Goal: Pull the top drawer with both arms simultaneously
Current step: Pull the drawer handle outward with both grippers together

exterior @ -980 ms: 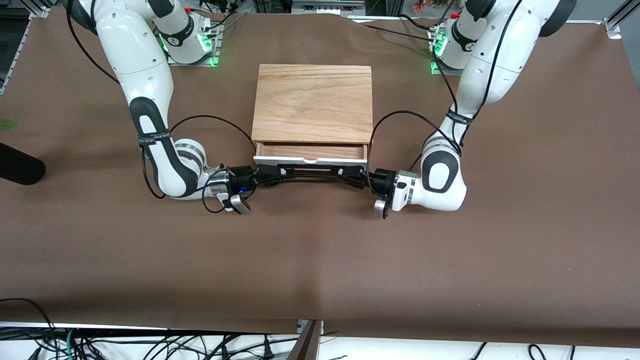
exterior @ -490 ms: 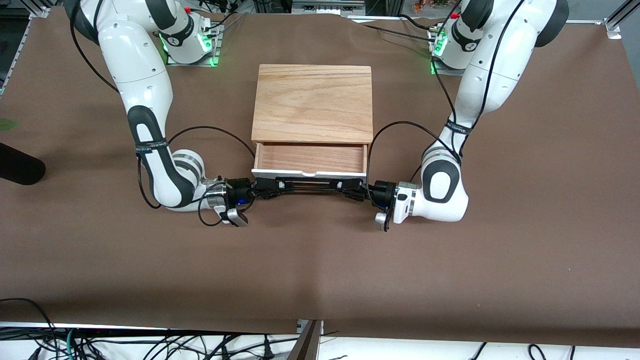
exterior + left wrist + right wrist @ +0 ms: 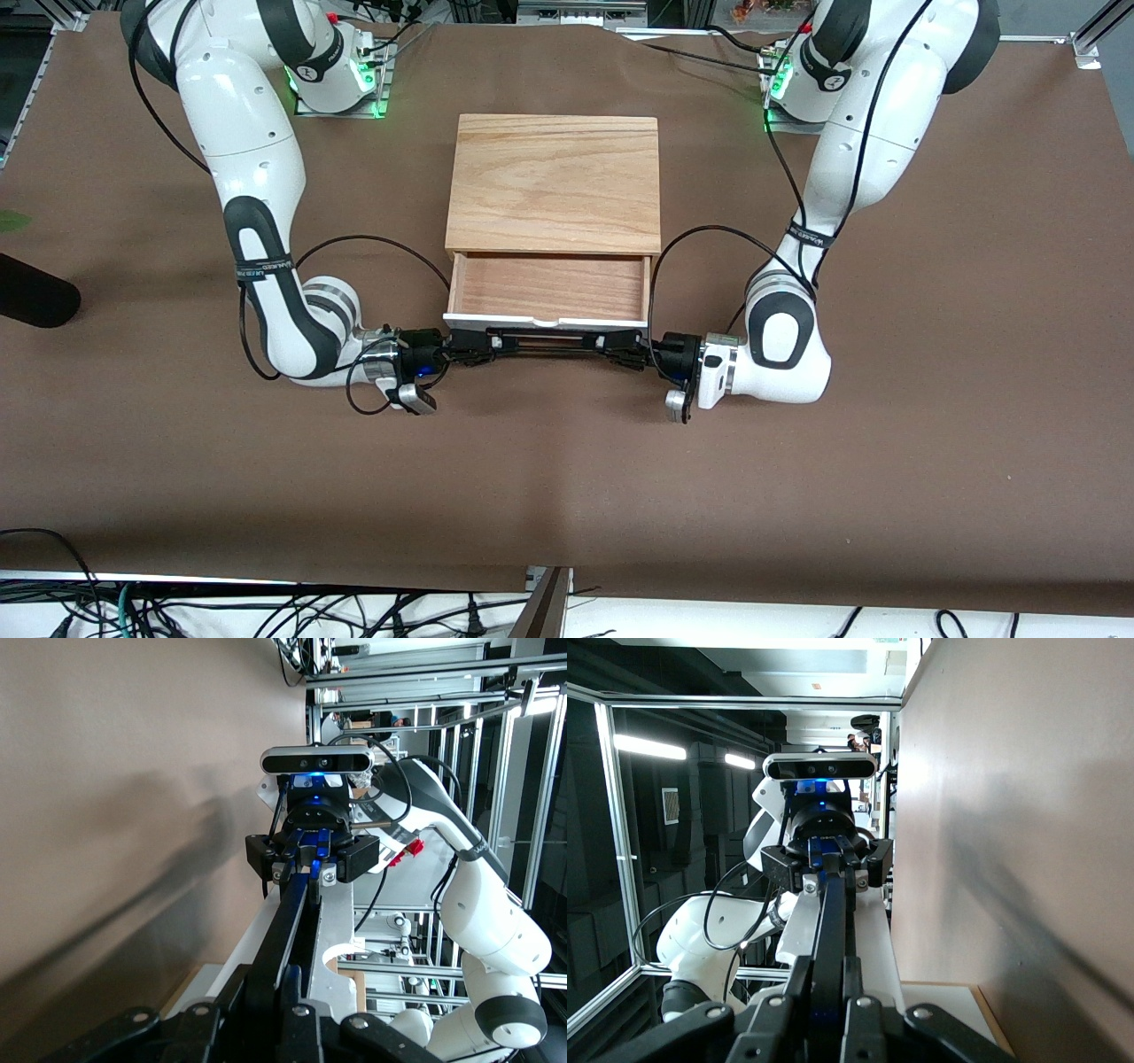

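Nearest the front camera, the black bar handle [image 3: 549,339] runs lengthwise across the table from the right arm's end toward the left arm's end, parallel to the white front panel [image 3: 545,320] it is fixed to. The right gripper [image 3: 467,347] is clamped shut on the end of the handle toward the right arm's side, and the left gripper [image 3: 625,348] is clamped shut on the other end, so the bar spans between the two, each gripper pointing inward along it. In the left wrist view the handle [image 3: 288,930] stretches straight away to the right gripper [image 3: 310,870]; in the right wrist view it [image 3: 829,939] leads to the left gripper [image 3: 828,875].

The top drawer [image 3: 547,288] stands pulled partway out, its front facing the front camera and its reddish wood floor exposed. Farther from the camera, the light-wood cabinet [image 3: 555,182] sits on the brown table [image 3: 567,478] midway between the arms' bases.
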Motion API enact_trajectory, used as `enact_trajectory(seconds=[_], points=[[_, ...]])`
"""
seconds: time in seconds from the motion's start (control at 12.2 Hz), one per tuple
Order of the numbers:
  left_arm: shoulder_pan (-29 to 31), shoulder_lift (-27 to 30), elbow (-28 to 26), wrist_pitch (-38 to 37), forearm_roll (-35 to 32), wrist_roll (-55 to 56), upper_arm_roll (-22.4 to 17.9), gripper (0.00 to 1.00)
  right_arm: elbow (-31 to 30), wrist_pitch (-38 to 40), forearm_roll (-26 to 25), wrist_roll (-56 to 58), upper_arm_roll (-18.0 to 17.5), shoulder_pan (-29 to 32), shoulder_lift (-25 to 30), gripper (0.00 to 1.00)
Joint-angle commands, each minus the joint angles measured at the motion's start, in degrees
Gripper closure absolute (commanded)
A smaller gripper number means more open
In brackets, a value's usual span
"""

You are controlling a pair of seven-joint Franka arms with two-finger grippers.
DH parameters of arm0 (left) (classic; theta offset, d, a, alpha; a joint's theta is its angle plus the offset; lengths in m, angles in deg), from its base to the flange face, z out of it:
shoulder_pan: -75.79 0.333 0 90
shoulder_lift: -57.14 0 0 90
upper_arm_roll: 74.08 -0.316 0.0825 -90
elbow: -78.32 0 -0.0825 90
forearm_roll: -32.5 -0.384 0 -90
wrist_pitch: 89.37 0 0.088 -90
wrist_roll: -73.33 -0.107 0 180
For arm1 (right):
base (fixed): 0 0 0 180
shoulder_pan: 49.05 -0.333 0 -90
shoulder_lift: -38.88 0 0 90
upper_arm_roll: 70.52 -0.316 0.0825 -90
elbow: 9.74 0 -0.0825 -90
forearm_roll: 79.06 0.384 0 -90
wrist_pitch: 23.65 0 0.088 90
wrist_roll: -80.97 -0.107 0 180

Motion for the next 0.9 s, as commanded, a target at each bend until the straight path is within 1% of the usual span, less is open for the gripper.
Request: enact_trajectory(seconds=[0.0,0.24,0.33,0.41,0.49,0.73,0.82], points=[[-0.21,1.05,2.78,-3.31,1.93,3.23,1.1,1.0,6.39,-8.52,1.55,-2.93,0.51,1.51,-4.75,0.9],[-0.21,0.34,2.6,-3.31,2.28,2.7,1.1,1.0,8.5,-9.14,1.55,-3.2,0.51,1.86,-5.97,0.9],[-0.21,0.34,2.6,-3.31,2.28,2.79,1.1,0.89,9.29,-9.58,1.55,-3.2,0.51,2.04,-6.41,0.9],[-0.38,0.34,2.69,-3.31,2.02,2.79,1.1,0.57,10.16,-9.67,1.55,-3.55,0.51,2.3,-6.85,0.9],[-0.56,0.43,2.69,-3.23,1.93,2.36,1.1,0.01,10.96,-9.76,1.55,-3.9,0.51,2.39,-7.2,0.9],[-0.12,-0.1,2.87,-3.23,1.76,2.26,1.01,0.0,11.58,-10.55,1.55,-4.08,0.51,2.83,-7.47,0.9],[-0.21,-0.18,2.87,-3.14,1.76,0.78,0.14,0.0,11.58,-10.46,1.46,-4.08,0.51,2.83,-7.47,0.86]])
